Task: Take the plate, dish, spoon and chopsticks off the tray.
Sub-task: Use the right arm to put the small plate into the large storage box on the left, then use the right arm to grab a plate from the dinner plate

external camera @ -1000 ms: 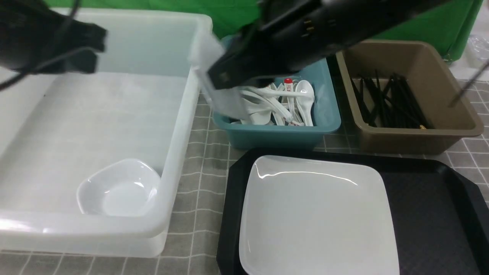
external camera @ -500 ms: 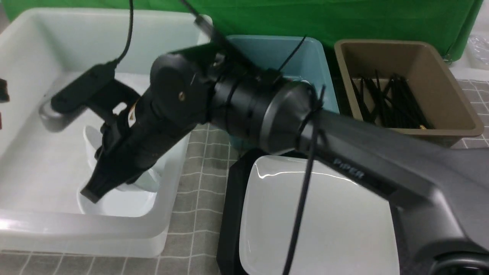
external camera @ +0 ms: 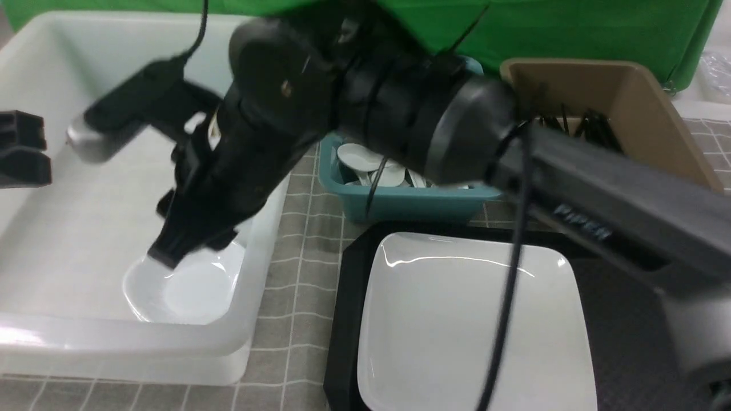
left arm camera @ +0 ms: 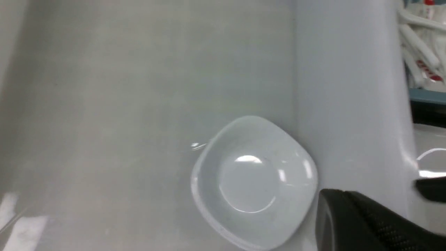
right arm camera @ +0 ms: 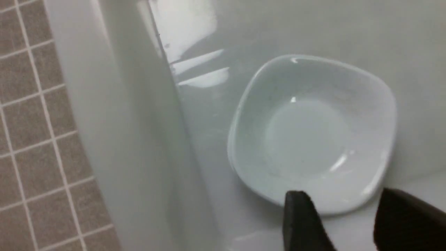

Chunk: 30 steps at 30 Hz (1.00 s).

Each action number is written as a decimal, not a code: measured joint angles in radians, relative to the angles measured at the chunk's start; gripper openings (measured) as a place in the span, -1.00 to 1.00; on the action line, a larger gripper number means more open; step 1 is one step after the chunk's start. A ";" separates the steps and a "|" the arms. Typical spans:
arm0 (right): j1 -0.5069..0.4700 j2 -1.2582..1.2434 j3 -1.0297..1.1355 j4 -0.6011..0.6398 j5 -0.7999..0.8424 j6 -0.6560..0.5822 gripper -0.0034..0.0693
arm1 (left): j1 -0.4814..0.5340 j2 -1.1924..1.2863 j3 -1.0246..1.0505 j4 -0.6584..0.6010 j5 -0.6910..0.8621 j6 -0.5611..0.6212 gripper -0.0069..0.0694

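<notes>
A small white dish [external camera: 188, 285] lies flat in the near right corner of the white tub [external camera: 262, 268]. My right gripper [external camera: 171, 254] hangs just over its rim, open, and the dish [right arm camera: 313, 132] lies free below the parted tips of the right gripper [right arm camera: 341, 198]. The large white plate [external camera: 474, 319] rests on the black tray [external camera: 342, 297]. My left gripper [external camera: 23, 148] hovers closed over the tub's left side, looking down on the dish [left arm camera: 254, 181]. Black chopsticks [external camera: 577, 123] lie in the brown tub. White spoons [external camera: 365, 165] fill the blue tub.
The right arm [external camera: 400, 103] stretches across the blue tub [external camera: 411, 200] and the tub wall, hiding much of the brown tub [external camera: 657, 108]. A grey checked cloth [external camera: 302, 240] covers the table between tub and tray. Green backdrop stands behind.
The right arm swung from over the blue tub down into the white tub with a small dish, set it down on the dish that lay there, and its jaws opened.
</notes>
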 joint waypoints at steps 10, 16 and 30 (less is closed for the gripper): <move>-0.321 -0.345 0.174 -0.175 0.162 0.138 -0.84 | -0.396 0.001 0.001 -0.007 -0.006 0.046 -0.81; -0.676 -0.519 0.616 -0.107 0.145 0.185 -0.85 | -0.661 0.057 0.001 -0.008 -0.078 0.020 -0.81; -0.907 -0.449 1.218 0.396 -0.441 -0.063 0.43 | -0.794 0.290 0.002 0.020 -0.222 -0.003 -0.81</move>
